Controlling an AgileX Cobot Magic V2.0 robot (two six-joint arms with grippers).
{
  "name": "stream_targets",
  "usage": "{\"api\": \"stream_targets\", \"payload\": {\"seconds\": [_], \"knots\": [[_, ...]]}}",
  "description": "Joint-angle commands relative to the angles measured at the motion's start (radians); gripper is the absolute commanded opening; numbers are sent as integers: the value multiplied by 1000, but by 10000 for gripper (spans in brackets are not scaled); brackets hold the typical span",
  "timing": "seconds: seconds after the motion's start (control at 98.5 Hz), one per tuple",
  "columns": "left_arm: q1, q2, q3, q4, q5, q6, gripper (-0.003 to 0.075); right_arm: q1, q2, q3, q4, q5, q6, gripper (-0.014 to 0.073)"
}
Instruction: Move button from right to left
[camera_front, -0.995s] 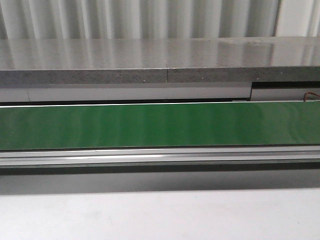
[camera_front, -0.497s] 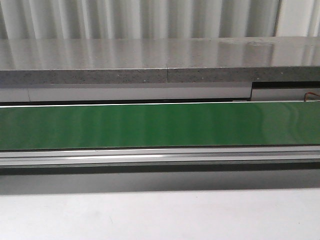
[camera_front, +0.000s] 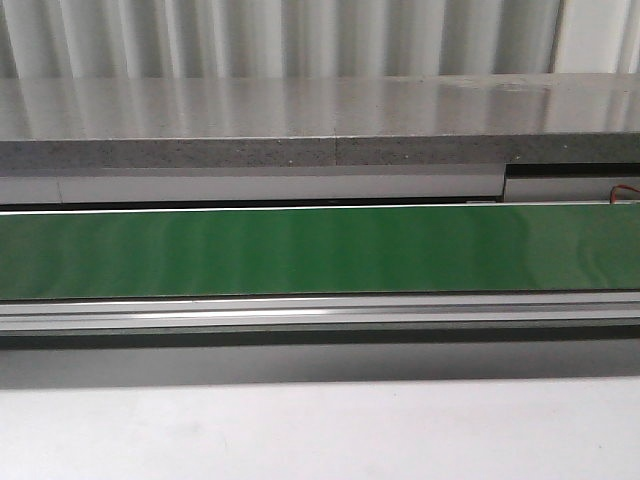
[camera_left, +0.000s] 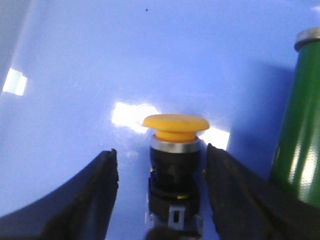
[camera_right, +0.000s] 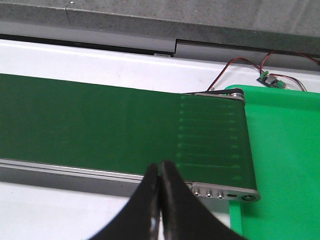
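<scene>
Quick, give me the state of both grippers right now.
Left gripper: open, fingers on either side of the button, not touching it.
Right gripper: shut, holding nothing, over the green belt.

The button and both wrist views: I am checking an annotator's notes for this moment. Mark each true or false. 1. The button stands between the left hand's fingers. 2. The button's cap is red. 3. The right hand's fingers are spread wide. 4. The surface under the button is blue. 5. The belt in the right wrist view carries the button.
1. True: the button stands upright between the left hand fingers, with gaps on both sides.
2. False: the cap is yellow-orange.
3. False: the right hand has its fingers pressed together, holding nothing.
4. True: it rests on a blue surface.
5. False: the green belt is bare in that view.
</scene>
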Motion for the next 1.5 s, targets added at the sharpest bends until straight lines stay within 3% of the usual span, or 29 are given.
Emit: {"api": "stream_targets", "payload": {"seconds": [0.0,0.406,0.711,1.157,1.299,1.492], "knots": [[3,-46,-28,-13,-44,4,390,0,2,-26,18,-68,-9,-67],[-8,-259,-28,-51,-59,4,389,0,2,-26,18,-68,-9,-67],[-164,-537,7,-56,-55,4,389,0,2,-26,18,-68,-9,-67],[-364,-1074,238,-111,-43,2,378,0,2,-26,18,-68,-9,-67],[-386,-1264,294,-111,31,2,267,0,2,-26,18,-68,-9,-67],[-386,-1469,331,-136,111,2,-14,0,2,-26,18,-68,-9,-67]]}}
